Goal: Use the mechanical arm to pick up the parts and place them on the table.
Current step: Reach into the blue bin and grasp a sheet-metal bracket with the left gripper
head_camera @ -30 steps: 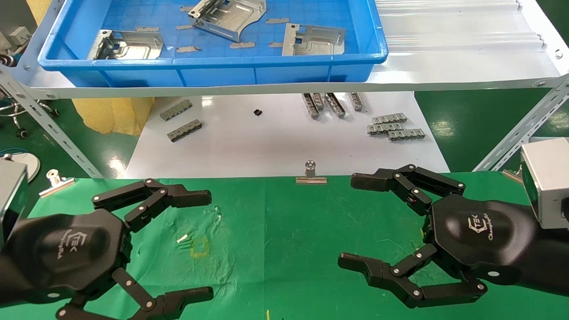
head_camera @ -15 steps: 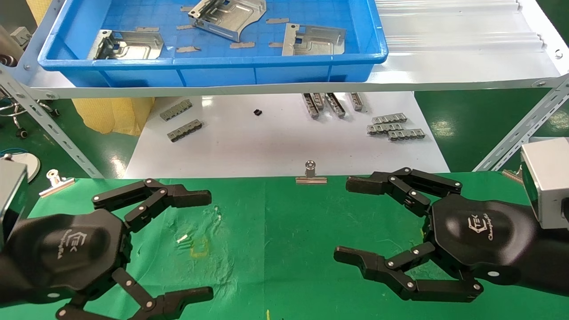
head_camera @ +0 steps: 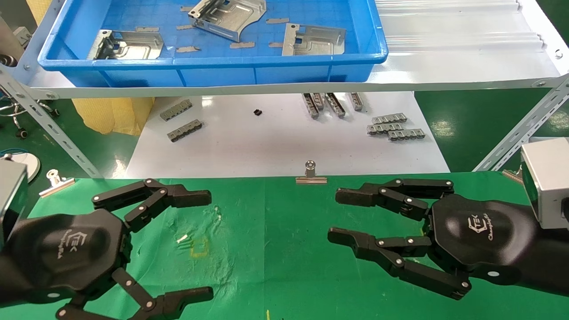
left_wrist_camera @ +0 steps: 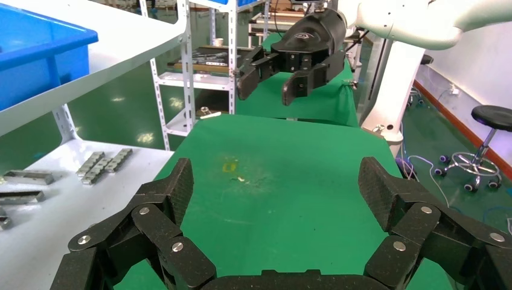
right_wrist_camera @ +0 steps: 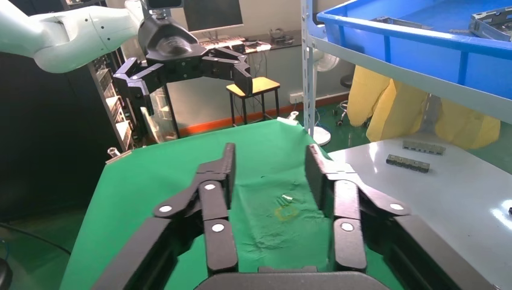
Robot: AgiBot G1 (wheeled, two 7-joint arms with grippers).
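over the last second my right hand (head_camera: 335,215) has drawn its fingers (head_camera: 382,198) in: they were spread wide and are now narrowed to a much smaller gap, though not clenched and with nothing between them. it hovers over the right half of the table (head_camera: 275,249), empty. the right wrist view agrees, the two finger rows (right_wrist_camera: 214,199) standing close and parallel over bare green cloth. my left hand (head_camera: 202,244) has not moved at all; it sits over the left half of the table with its fingers (head_camera: 155,198) splayed wide, holding nothing.

the parts are all where they were: three plates in the blue tray (head_camera: 213,60) on the shelf above, one at the left (head_camera: 126,44), one tilted at the back (head_camera: 226,15), one at the right (head_camera: 313,41). none is on the table yet.

i read the narrowing as the right hand simply closing where it is. the task itself hasn't begun. getting over the tray's front wall is the thing i'd watch
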